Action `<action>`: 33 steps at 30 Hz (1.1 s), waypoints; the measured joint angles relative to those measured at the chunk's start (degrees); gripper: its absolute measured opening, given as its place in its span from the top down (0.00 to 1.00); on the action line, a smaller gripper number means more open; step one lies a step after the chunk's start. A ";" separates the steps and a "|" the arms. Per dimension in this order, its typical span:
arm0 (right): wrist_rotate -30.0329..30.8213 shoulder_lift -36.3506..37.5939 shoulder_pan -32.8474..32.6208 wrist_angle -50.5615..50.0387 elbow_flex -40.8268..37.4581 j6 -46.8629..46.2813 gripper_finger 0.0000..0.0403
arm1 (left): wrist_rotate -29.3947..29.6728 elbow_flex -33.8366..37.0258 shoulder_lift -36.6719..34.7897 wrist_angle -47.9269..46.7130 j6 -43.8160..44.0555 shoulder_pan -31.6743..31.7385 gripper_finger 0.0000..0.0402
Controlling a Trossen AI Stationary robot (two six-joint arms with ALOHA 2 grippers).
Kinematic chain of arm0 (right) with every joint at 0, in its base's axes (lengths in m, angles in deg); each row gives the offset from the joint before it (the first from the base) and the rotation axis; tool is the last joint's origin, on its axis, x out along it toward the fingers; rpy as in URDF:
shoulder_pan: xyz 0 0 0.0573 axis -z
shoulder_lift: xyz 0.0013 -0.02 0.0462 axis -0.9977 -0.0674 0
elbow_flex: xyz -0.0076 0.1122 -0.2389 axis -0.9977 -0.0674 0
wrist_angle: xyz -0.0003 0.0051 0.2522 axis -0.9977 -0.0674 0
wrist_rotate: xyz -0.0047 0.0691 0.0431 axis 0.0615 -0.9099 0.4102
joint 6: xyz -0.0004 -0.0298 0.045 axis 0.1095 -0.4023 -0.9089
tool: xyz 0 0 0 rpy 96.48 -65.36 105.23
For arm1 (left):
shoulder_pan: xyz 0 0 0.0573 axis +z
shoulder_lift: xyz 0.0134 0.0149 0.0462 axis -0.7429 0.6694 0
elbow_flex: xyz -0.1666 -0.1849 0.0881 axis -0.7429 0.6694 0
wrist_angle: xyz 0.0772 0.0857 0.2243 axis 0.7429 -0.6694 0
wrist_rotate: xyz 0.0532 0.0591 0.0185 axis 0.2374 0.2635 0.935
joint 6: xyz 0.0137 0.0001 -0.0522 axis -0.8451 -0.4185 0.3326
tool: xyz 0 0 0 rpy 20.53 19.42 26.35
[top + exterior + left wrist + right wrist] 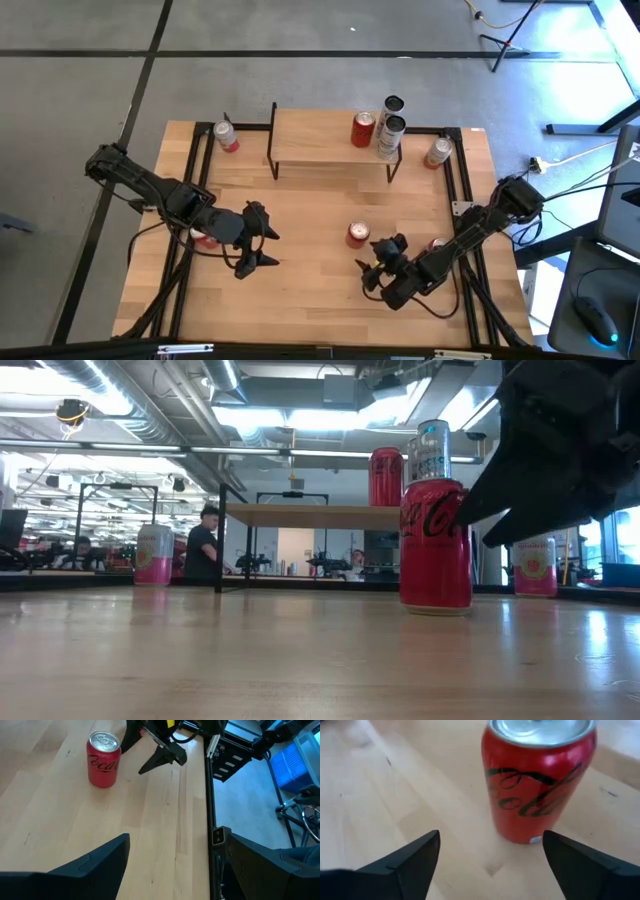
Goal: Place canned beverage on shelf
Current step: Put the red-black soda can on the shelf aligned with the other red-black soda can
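Red cola can [357,234]: upright on the bare middle of the table [300,300], toward the right arm's side, well short of the shelf [320,135] and apart from every edge. Open wood lies all round it.

Right gripper [381,262]: low over the table just beside the red cola can, on the side away from the shelf. Its jaws stand wide apart and hold nothing; in the right wrist view the can [537,777] rises ahead of the two fingers, not between them, with bare wood in the gap.

Left gripper [262,238]: hangs over the left half of the table, well apart from the can, jaws spread and empty.

Shelf: light top on thin black legs at the table's far edge. Its left and middle stretch is bare; a second red can [363,129] and two silver-and-dark cans [390,127], one behind the other, crowd its right end.

Other stock: one pink can [227,136] on the table beside the shelf's left end, near the far left corner; another pink can [437,152] beside its right end, near the far right corner.
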 joint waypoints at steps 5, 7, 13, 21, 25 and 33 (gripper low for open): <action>7.65 -0.02 1.10 -1.34 -0.01 2.85 0.20 | -0.02 0.00 0.00 0.01 0.00 0.27 0.21; 8.45 -0.02 2.18 -0.59 -0.63 4.32 0.21 | 0.01 0.00 0.00 0.01 0.08 0.42 0.21; 9.68 -2.50 3.36 6.97 -3.06 8.51 0.20 | 0.02 0.00 0.00 0.01 0.08 0.42 0.21; 11.75 -7.21 6.73 15.73 -3.08 14.82 0.21 | 3.10 0.00 0.00 -0.06 -0.30 1.80 0.21; 13.68 -8.82 8.48 17.77 -3.08 16.29 0.20 | 3.41 0.31 -0.01 0.44 -4.17 3.65 0.21; 14.31 -9.27 13.09 18.63 -3.10 19.28 0.20 | 3.53 4.51 0.00 1.19 -2.71 7.30 0.21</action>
